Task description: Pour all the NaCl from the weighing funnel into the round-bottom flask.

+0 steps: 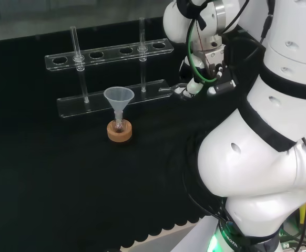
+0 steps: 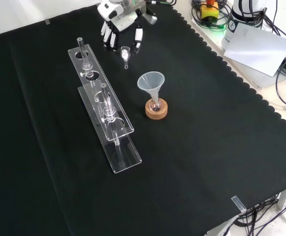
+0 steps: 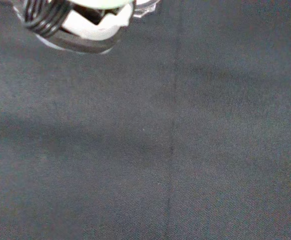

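Hanging at the far edge of the cloth in the front view, the hand (image 2: 117,30) points its fingers down around a small clear weighing funnel (image 2: 125,52); the fingers look curled about it, so I judge it grasped, though the contact itself is too small to see plainly.

Taken from the near side of the front view outward, first comes the clear acrylic test-tube rack (image 2: 106,105), running away from the camera with a couple of glass tubes standing in it. Just to its right stands the round-bottom flask (image 2: 156,105) on a cork ring (image 2: 156,109), with a larger clear plastic funnel (image 2: 151,82) seated in its neck. Beyond that, near but apart, is the weighing funnel in the hand.

Whether salt lies in the weighing funnel cannot be told, and the flask's bulb shows only a dark glint, so its contents are unclear too.

The risks, as I judge them: tilting before the spout is over the wide funnel would scatter NaCl on the cloth. Bumping the tall funnel could tip it or knock the flask off its ring. Grains may also cling inside if the tilt is too shallow.
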### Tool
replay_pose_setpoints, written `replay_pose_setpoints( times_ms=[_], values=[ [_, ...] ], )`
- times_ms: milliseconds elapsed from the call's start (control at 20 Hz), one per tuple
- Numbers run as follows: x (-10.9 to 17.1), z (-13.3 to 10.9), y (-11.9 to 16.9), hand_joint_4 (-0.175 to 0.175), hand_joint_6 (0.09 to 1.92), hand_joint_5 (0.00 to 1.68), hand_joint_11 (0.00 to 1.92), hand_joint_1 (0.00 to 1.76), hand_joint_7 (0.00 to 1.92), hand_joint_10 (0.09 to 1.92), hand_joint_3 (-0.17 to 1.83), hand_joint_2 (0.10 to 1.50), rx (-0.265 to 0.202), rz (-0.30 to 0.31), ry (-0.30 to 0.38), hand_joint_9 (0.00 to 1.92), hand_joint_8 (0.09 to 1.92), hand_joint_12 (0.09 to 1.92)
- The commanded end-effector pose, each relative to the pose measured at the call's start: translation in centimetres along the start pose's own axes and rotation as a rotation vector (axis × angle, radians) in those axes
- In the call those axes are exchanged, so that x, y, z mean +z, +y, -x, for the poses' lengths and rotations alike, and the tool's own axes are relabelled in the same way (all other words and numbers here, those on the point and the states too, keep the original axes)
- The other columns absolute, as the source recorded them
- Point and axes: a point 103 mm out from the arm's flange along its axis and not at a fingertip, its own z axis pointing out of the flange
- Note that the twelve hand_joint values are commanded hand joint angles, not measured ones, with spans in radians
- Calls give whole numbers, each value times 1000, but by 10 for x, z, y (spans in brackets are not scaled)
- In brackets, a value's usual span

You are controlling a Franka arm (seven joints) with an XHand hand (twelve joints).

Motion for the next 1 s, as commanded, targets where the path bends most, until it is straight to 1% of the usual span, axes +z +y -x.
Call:
replay_pose_setpoints(
  times_ms=[50,300,500,600,1000],
  values=[
    [-16,-17,-28,175,741,1225,734,1112,664,416,621,694,-11,-17,-41,935,593,1135],
    [-36,-21,-38,175,739,1226,736,1113,665,413,623,692,-16,-11,-54,937,592,1134],
    [-52,-25,-41,175,738,1227,737,1113,666,412,625,691,-20,-42,-68,940,591,1133],
    [-59,-27,-41,175,738,1228,736,1113,667,410,626,690,-21,-46,-74,938,591,1132],
    [-75,-44,-37,175,736,1230,723,1114,668,400,629,688,-43,-55,-97,925,589,1129]
  ],
)
